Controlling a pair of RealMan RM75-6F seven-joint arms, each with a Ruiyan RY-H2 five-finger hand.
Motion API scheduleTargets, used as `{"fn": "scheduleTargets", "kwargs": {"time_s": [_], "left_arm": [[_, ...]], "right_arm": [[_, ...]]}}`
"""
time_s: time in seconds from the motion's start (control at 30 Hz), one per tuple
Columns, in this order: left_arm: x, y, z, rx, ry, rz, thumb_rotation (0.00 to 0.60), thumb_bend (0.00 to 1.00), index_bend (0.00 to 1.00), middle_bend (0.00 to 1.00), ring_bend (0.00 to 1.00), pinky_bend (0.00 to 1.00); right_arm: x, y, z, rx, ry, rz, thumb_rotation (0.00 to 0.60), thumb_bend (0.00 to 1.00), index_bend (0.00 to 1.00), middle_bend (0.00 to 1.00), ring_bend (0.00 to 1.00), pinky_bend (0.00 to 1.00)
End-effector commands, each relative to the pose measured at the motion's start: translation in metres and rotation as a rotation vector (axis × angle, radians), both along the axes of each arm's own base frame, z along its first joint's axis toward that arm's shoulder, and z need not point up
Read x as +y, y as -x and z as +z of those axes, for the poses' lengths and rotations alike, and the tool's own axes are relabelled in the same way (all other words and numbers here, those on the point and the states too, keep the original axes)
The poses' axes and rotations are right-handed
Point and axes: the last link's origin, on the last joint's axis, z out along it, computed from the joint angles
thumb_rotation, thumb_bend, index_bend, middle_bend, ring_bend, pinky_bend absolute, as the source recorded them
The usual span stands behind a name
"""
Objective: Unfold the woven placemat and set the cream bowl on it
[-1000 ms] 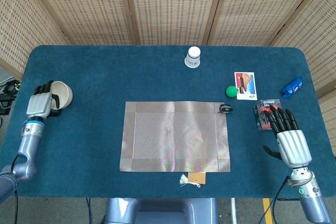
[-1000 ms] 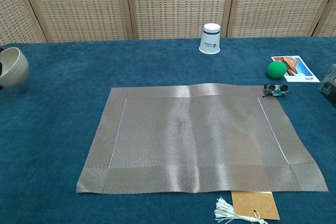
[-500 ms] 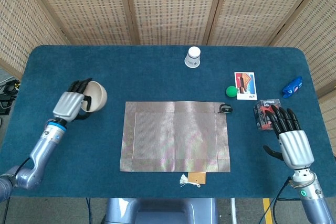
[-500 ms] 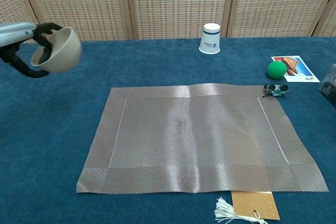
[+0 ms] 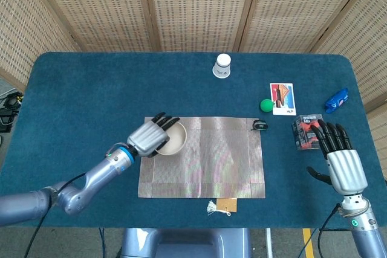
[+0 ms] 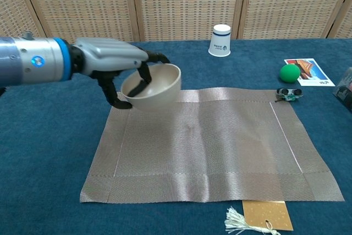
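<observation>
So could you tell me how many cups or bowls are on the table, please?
2: a white cup stands upside down at the far edge, and the cream bowl is held by the left hand over the placemat's left side.

Paper cup [image 5: 223, 65], green ball [image 5: 266, 105], card [image 5: 282, 99].

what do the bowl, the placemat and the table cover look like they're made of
Cream bowl: probably glazed ceramic or stoneware, going by its smooth, faintly shiny wall and thick rim; plastic can't be ruled out.
Woven placemat: looks like woven vinyl or synthetic fibre, with a fine ribbed weave and a grey-brown sheen that catches light in bands.
Table cover: dark blue fabric, felt- or carpet-like, with a matte, slightly fuzzy texture.
</observation>
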Motion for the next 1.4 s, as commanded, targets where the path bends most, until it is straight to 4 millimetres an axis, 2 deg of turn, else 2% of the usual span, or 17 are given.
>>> {"fn": "scheduleTargets", "kwargs": {"time_s": [0.03,0.2,0.43,0.47,0.53,0.6,0.67,0.73,0.97,1.13,1.3,1.4], "left_arm": [[-0.009,-0.022,-0.034,0.041,0.069,-0.034,0.6,0.34,0.74,0.0,0.0,0.0],[-0.014,-0.043,-0.059,0.082,0.091,-0.072,0.6,0.34,0.73,0.0,0.0,0.0],[-0.014,-0.06,-0.077,0.169,0.064,-0.131,0.6,0.34,0.71,0.0,0.0,0.0],[-0.015,-0.061,-0.078,0.179,0.061,-0.135,0.6,0.35,0.68,0.0,0.0,0.0],[-0.016,-0.063,-0.08,0.189,0.055,-0.142,0.6,0.34,0.48,0.0,0.0,0.0],[-0.017,-0.067,-0.08,0.197,0.035,-0.157,0.6,0.3,0.13,0.0,0.0,0.0],[-0.017,-0.07,-0.078,0.19,0.022,-0.165,0.6,0.26,0.01,0.0,0.0,0.0],[-0.018,-0.073,-0.075,0.177,0.004,-0.177,0.6,0.25,0.0,0.0,0.0,0.0],[-0.015,-0.076,-0.044,0.126,-0.08,-0.21,0.6,0.25,0.0,0.0,0.0,0.0],[-0.01,-0.068,-0.003,0.08,-0.171,-0.2,0.6,0.25,0.0,0.0,0.0,0.0],[-0.001,-0.044,0.05,0.006,-0.313,-0.14,0.6,0.24,0.0,0.0,0.0,0.0],[-0.002,-0.02,0.081,-0.062,-0.403,-0.061,0.6,0.24,0.0,0.0,0.0,0.0]], "right_arm": [[-0.001,0.001,0.003,-0.007,0.006,-0.005,0.6,0.0,0.02,0.0,0.0,0.0],[-0.003,0.004,0.006,-0.018,0.01,-0.014,0.6,0.0,0.02,0.0,0.0,0.0],[-0.004,0.006,0.01,-0.03,0.017,-0.023,0.6,0.0,0.02,0.0,0.0,0.0],[-0.004,0.006,0.01,-0.032,0.017,-0.023,0.6,0.0,0.02,0.0,0.0,0.0],[-0.004,0.007,0.011,-0.034,0.019,-0.025,0.6,0.0,0.02,0.0,0.0,0.0],[-0.005,0.007,0.012,-0.037,0.021,-0.025,0.6,0.0,0.02,0.0,0.0,0.0],[-0.004,0.007,0.013,-0.039,0.023,-0.024,0.6,0.0,0.02,0.0,0.0,0.0],[-0.004,0.006,0.014,-0.041,0.025,-0.022,0.6,0.0,0.02,0.0,0.0,0.0],[-0.002,0.003,0.013,-0.043,0.022,-0.009,0.6,0.0,0.01,0.0,0.0,0.0],[0.001,0.0,0.012,-0.038,0.019,0.005,0.6,0.0,0.02,0.0,0.0,0.0],[0.004,-0.003,0.011,-0.026,0.016,0.018,0.6,0.0,0.02,0.0,0.0,0.0],[0.005,-0.003,0.011,-0.016,0.02,0.017,0.6,0.0,0.02,0.0,0.0,0.0]]}}
